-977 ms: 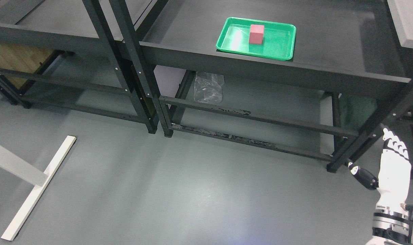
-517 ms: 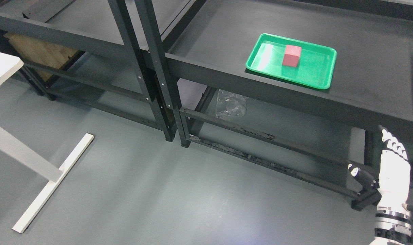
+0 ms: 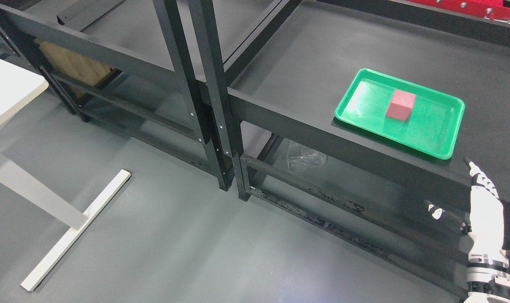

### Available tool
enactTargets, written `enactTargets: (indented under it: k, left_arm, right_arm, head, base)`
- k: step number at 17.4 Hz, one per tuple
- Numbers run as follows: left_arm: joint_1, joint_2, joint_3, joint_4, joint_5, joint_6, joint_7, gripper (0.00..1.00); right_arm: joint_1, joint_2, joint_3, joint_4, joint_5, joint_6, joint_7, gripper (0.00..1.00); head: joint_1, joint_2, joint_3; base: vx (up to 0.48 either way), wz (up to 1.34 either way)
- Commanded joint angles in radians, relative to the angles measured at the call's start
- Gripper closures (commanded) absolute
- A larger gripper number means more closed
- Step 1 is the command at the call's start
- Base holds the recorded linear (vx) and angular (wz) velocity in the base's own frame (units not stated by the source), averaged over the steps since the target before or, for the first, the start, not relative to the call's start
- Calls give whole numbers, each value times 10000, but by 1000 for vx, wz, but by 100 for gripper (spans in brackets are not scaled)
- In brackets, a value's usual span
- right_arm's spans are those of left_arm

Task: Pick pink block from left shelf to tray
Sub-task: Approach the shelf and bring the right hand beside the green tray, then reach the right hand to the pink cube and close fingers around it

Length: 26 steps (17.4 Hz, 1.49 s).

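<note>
Nearest, at the lower right, the right hand (image 3: 484, 210) is seen raised with its fingers (image 3: 478, 179) stretched out straight and its thumb apart, nothing held. Beyond it, the green tray (image 3: 444, 139) is found on the dark shelf (image 3: 305, 63), and the pink block (image 3: 400, 106) is seen resting inside the tray, near its middle.

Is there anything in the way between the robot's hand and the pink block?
Nothing visible sits between them. The pink block already rests inside the green tray on the dark shelf. The right hand hangs open below the shelf's front edge, well clear of the tray.
</note>
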<state>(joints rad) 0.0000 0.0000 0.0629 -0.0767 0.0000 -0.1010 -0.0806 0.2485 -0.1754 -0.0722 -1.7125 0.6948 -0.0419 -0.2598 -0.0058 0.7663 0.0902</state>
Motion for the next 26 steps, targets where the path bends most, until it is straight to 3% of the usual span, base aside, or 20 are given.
enactTargets:
  k: [1, 6, 16, 26]
  left_arm:
    - [92, 175, 0, 0, -15, -2, 8, 0]
    - [92, 175, 0, 0, -15, -2, 8, 0]
    - [92, 175, 0, 0, -15, -2, 8, 0]
    - [92, 175, 0, 0, -15, -2, 8, 0]
  right_arm:
    - [-76, -194, -106, 5, -214, 20, 36, 0]
    - [-92, -194, -91, 51, -214, 51, 204, 0]
    - [-261, -240, 1, 603, -137, 188, 1953, 0]
    - [-843, -945, 246, 1339, -76, 787, 2720, 1]
  head:
    - [0, 0, 0]
    - [0, 0, 0]
    - [0, 0, 0]
    - [0, 0, 0]
  base:
    - [248, 46]
    - [248, 16]
    - [200, 22]
    - [144, -21]
